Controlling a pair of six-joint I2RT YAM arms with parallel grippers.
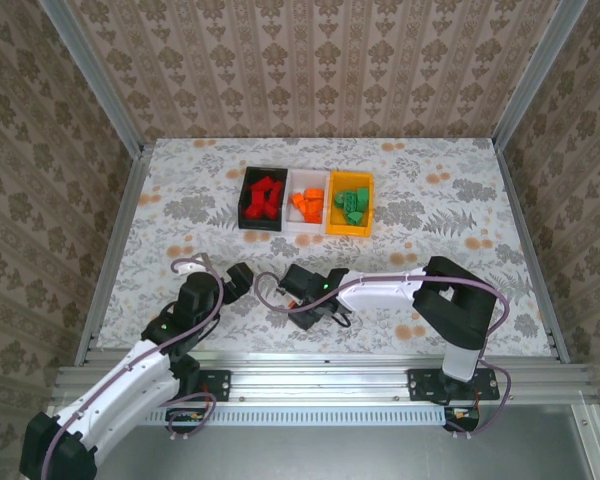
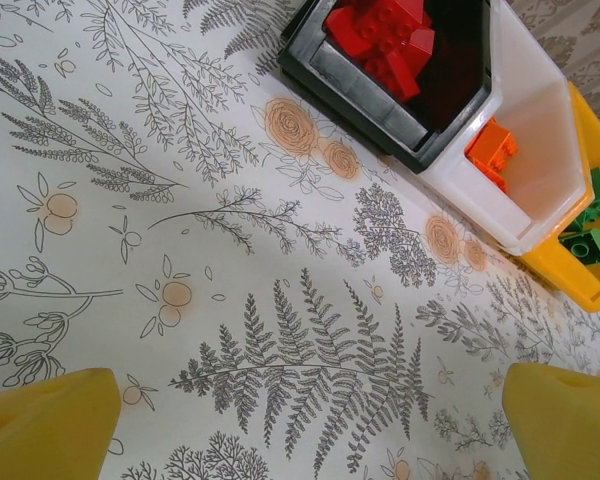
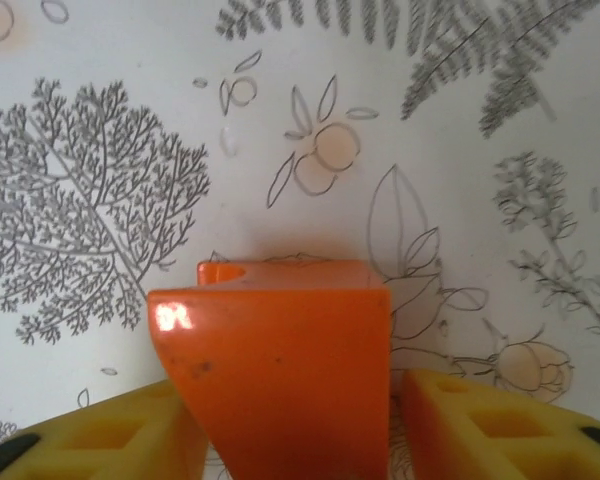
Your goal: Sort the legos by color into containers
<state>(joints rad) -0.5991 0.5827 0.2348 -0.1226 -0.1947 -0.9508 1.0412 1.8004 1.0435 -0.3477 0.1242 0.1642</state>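
Text, labels, brands, numbers — none legible.

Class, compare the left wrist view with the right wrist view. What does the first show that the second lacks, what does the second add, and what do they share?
Left wrist view's own: the black bin of red bricks, the white bin with orange bricks and the yellow bin with green bricks, side by side; the left fingers stand wide apart, nothing between them.
Right wrist view's own: one orange brick, close up between the right fingers.
Shared: the floral tablecloth and yellow fingers at the bottom corners.
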